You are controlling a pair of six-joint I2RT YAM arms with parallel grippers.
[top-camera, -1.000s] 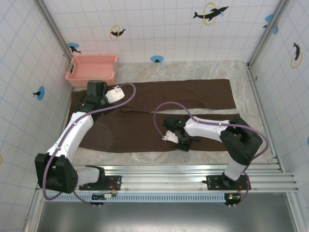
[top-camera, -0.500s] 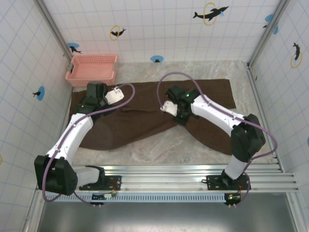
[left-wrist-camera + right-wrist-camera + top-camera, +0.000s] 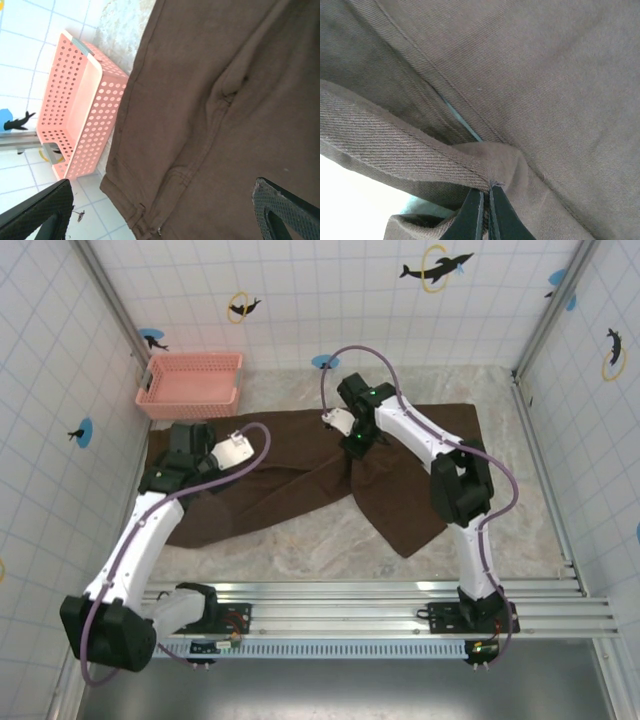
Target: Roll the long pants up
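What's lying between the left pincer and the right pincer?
The long pants: rumpled brown fabric runs from under the open left pincer to the right pincer pinching it, seen in the top view.

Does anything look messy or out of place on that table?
Yes: the long pants lie askew. One leg is pulled slantwise up onto the other, bunched and creased where the right claw pinches a fold, instead of both legs lying flat and parallel.

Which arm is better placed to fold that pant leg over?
Right. The right gripper is shut on a pinch of the pants, while the left gripper hangs open above the waist, holding nothing.
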